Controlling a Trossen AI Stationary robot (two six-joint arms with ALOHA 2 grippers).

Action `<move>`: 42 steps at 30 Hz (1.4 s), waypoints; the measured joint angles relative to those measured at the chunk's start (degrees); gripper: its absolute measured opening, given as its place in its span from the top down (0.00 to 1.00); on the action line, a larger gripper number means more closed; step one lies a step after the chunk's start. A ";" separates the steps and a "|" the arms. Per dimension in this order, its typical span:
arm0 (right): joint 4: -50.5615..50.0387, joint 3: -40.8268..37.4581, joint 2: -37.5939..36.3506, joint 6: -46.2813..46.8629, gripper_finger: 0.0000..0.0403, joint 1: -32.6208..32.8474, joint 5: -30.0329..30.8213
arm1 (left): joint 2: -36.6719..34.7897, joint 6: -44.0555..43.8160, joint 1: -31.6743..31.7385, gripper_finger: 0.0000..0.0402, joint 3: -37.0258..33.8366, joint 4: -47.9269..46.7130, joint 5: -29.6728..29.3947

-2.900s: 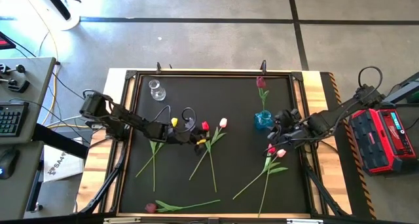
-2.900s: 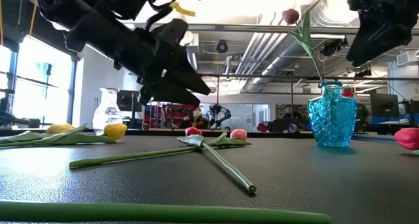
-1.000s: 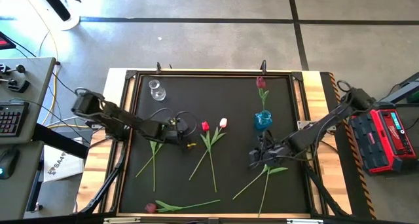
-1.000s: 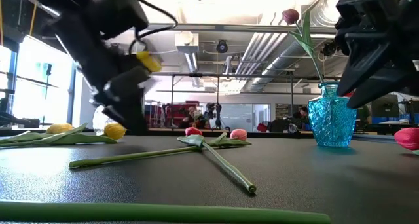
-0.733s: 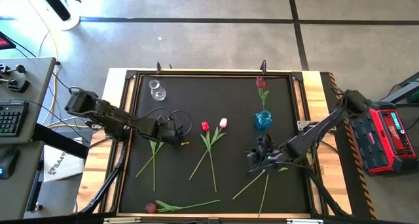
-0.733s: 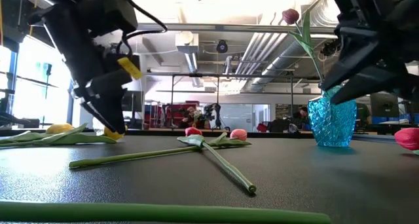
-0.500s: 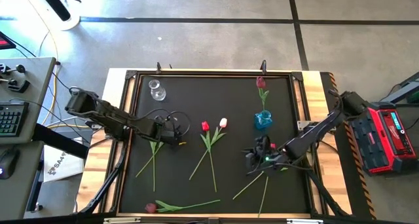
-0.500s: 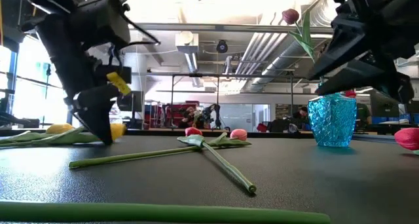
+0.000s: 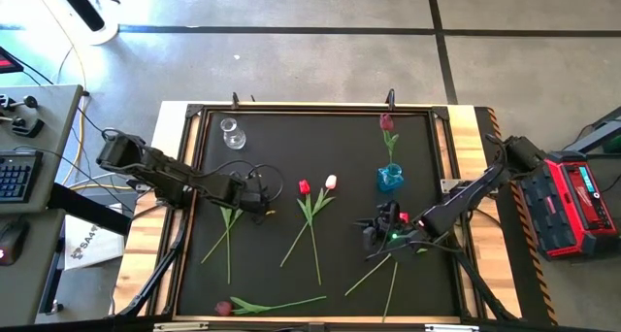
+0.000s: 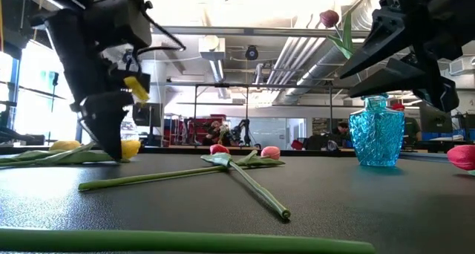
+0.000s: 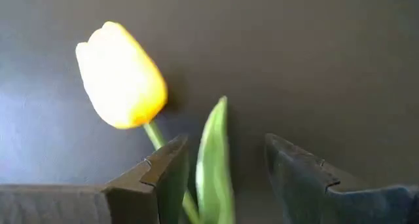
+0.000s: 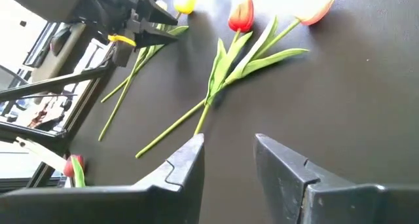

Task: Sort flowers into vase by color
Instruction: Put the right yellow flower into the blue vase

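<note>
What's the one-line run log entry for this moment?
left end effector: open, straddling yellow tulip stem on mat | right end effector: open, empty, above mat | blue vase: one maroon tulip

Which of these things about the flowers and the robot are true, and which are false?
1. The blue vase holds one flower. True.
2. The clear vase holds three flowers. False: it holds none.
3. The left gripper is down over a yellow flower's stem with its fingers open. True.
4. The right gripper is carrying a red flower. False: its fingers are open with nothing between them.
</note>
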 joint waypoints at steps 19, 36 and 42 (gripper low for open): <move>0.39 0.00 0.00 -2.49 0.70 0.00 0.40 | 0.00 1.62 4.96 0.69 0.90 -5.76 -1.22; 0.40 0.00 0.00 -2.94 0.70 0.00 0.40 | 3.21 5.09 6.13 0.91 1.85 -2.88 0.74; -0.32 0.00 0.00 -2.95 0.70 0.00 0.40 | -1.74 8.31 4.86 0.99 3.77 -1.73 2.12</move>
